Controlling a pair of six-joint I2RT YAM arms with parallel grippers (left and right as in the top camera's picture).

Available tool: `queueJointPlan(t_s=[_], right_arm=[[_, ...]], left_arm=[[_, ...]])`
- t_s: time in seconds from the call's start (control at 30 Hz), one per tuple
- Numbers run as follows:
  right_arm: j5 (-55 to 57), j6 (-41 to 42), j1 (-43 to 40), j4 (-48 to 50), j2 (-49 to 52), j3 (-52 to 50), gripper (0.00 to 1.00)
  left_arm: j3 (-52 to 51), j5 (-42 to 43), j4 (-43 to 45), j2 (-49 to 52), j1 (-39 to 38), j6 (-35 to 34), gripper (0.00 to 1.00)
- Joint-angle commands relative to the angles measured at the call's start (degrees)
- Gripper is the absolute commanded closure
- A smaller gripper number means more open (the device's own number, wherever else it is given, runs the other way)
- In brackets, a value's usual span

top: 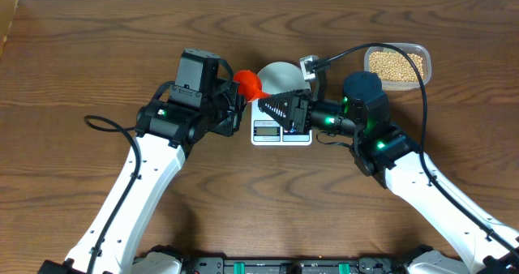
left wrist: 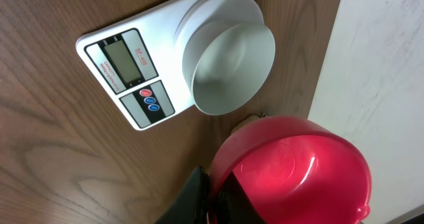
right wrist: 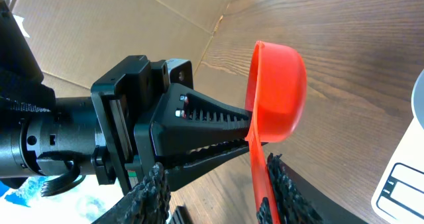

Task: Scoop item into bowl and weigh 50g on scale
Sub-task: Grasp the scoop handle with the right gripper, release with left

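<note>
Left gripper (top: pixel 238 104) clamps the red scoop (right wrist: pixel 278 91), my right gripper (right wrist: pixel 218 194) straddles its handle half-wide, so releasing left early could drop it by the bowl (left wrist: pixel 232 68).

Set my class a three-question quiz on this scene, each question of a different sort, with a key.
1. True or false: the bowl on the scale already holds beans.
2. Which gripper grips the red scoop? A) left B) right C) neither
3. Fill in: the beans lie in a clear plastic ___ at the table's far right.

Key
1. False: the bowl is empty.
2. A: the left gripper is shut on the handle.
3. tub
</note>
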Motion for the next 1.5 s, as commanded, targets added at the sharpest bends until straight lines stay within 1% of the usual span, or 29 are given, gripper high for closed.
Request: queueJointPlan(t_s=[0.0, 0.1, 0.3, 0.4, 0.6, 0.77, 0.9, 0.93, 1.07, 1.1, 1.13, 1.33, 1.4, 1.43, 1.47], right_arm=[[1.16, -0.31, 0.26, -0.07, 0.02, 0.85, 0.55], [1.99, -0.31, 0.28, -0.52, 0.02, 0.85, 0.6], [2.58, -0.31, 0.28, -1.18, 0.02, 0.85, 0.65], [2.58, -0.31, 0.28, -1.16, 0.02, 0.85, 0.7], [2.56, -0.31, 0.28, -1.16, 0.02, 0.85, 0.73], [2.56, -0.31, 0.28, -1.18, 0.02, 0.85, 0.8], [2.58, -0.31, 0.28, -1.36, 0.02, 0.85, 0.83], [2.56, -0.31, 0.28, -1.38, 0.02, 0.85, 0.87], [2.58, -0.31, 0.28, -1.38, 0.02, 0.85, 0.93], [2.58, -0.31, 0.28, -1.4, 0.02, 0.85, 0.98], [2.58, -0.31, 0.28, -1.4, 0.02, 0.85, 0.99], [2.58, -0.31, 0.28, -1.44, 0.02, 0.85, 0.99], [2.6, -0.31, 0.26, -1.44, 0.02, 0.85, 0.99], [2.8, -0.28, 0.26, -1.6, 0.02, 0.85, 0.99], [3.08, -0.28, 0.26, -1.68, 0.02, 0.85, 0.99]], left_arm=[[1.6, 0.04, 0.17, -0.26, -0.24, -0.7, 0.93], [1.6, 1.18, 0.17, -0.26, -0.24, -0.68, 0.93], [1.6, 1.2, 0.17, -0.26, -0.24, -0.48, 0.92], [1.6, 1.2, 0.17, -0.26, -0.24, -0.5, 0.93], [1.6, 2.47, 0.2, -0.26, -0.24, -0.52, 0.92], [1.6, 2.49, 0.2, -0.26, -0.24, -0.52, 0.93], [1.6, 2.51, 0.17, -0.26, -0.24, -0.5, 0.93], [1.6, 2.51, 0.17, -0.26, -0.24, -0.5, 0.93], [1.6, 2.51, 0.17, -0.26, -0.24, -0.5, 0.93], [1.6, 2.51, 0.17, -0.26, -0.24, -0.5, 0.93], [1.6, 2.51, 0.17, -0.26, -0.24, -0.5, 0.92], [1.6, 2.47, -0.04, -0.26, -0.24, -0.5, 0.93], [1.6, 2.47, -0.15, -0.26, -0.24, -0.5, 0.5], [1.6, 2.47, -0.22, -0.26, -0.24, -0.5, 0.22], [1.6, 2.47, -0.22, -0.26, -0.24, -0.52, 0.07]])
